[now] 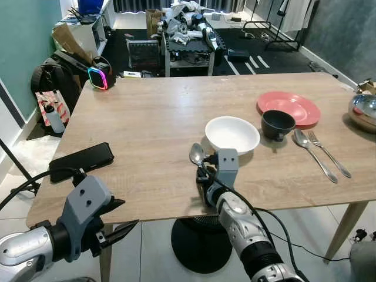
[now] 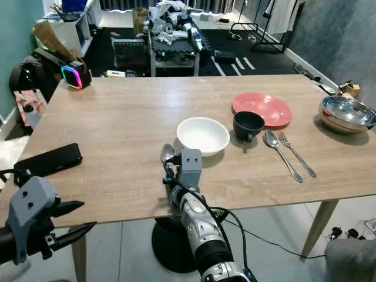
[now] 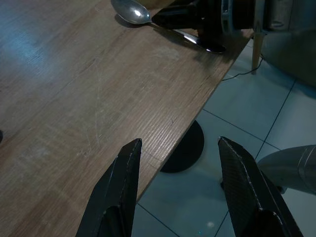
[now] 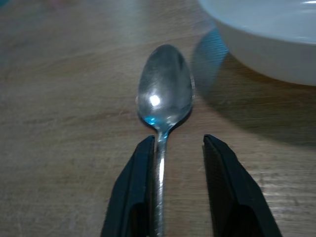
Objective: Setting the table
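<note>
right hand [image 4: 175,148] | fingers parted, straddling spoon [image 4: 164,94] handle, not clamped | spoon flat on tabletop [image 1: 147,123] just left of white bowl [image 1: 232,134], likely its place setting | left hand [image 3: 180,190] open, idle off the near edge

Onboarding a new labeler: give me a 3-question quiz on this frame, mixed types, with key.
1. True or false: the right gripper has its fingers either side of a spoon handle.
2. Multiple choice: the black cup sits A) inside the white bowl; B) at the red plate's edge; C) on the floor.
3. Fill in: beside the other spoon lies a ____.

Key
1. True; the gap looks wider than the handle.
2. B
3. fork
</note>
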Robot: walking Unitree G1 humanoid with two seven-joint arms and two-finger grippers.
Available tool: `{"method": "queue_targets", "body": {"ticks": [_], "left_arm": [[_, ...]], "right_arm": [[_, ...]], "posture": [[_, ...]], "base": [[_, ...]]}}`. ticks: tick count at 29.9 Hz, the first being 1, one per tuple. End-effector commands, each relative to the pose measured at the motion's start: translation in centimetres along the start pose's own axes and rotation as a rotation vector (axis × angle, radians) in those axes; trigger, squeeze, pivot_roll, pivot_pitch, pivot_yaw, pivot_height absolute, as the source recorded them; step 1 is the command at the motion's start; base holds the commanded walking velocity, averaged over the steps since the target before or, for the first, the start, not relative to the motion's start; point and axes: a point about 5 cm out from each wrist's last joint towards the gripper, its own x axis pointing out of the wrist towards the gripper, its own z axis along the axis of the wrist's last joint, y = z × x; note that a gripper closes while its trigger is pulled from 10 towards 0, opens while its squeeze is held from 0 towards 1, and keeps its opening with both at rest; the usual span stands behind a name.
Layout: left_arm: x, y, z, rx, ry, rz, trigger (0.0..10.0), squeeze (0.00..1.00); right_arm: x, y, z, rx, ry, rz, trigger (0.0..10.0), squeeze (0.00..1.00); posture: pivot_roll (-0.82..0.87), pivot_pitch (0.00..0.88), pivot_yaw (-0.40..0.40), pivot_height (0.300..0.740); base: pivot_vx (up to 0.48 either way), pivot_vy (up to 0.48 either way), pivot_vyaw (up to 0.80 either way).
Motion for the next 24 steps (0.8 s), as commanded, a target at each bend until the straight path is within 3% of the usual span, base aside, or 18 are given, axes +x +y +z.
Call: {"method": "queue_targets", "body": {"ticks": [1,11,15,17,19,24], "left_arm": [[-0.2,-0.1,-0.2,0.005,0.022,-0.007,10.0,0.0],[0.0,-0.5,-0.1,-0.005,0.012,-0.018,10.0,0.0],[0.3,-0.4,0.2,-0.009,-0.023,0.004,10.0,0.0],[0.6,0.2,0.8,-0.015,-0.076,0.067,10.0,0.0],[1.0,0.7,1.3,-0.025,-0.121,0.122,10.0,0.0],[2.0,1.7,2.3,-0.058,-0.198,0.234,10.0,0.0]], "right_arm": [[0.0,-0.2,-0.4,0.019,0.015,-0.007,10.0,0.0],[-0.6,-0.5,1.2,0.069,-0.066,0.01,10.0,0.0],[-2.6,-0.2,3.3,0.05,-0.181,0.166,10.0,0.0],[-4.9,-1.5,5.2,0.03,-0.28,0.193,10.0,0.0],[-6.4,-3.3,6.5,-0.033,-0.344,0.126,10.0,0.0],[-8.1,-7.2,7.4,-0.072,-0.411,-0.095,10.0,0.0]], "posture": [[0.06,0.0,0.037,0.74],[0.05,0.0,0.036,0.74],[0.06,0.0,0.035,0.74],[0.05,0.0,0.037,0.74],[0.04,0.0,0.041,0.74],[0.01,0.0,0.054,0.74]], "base": [[0.0,0.0,0.0],[0.0,0.0,0.0],[0.0,0.0,0.0],[0.0,0.0,0.0],[0.0,0.0,0.0],[0.0,0.0,0.0]]}}
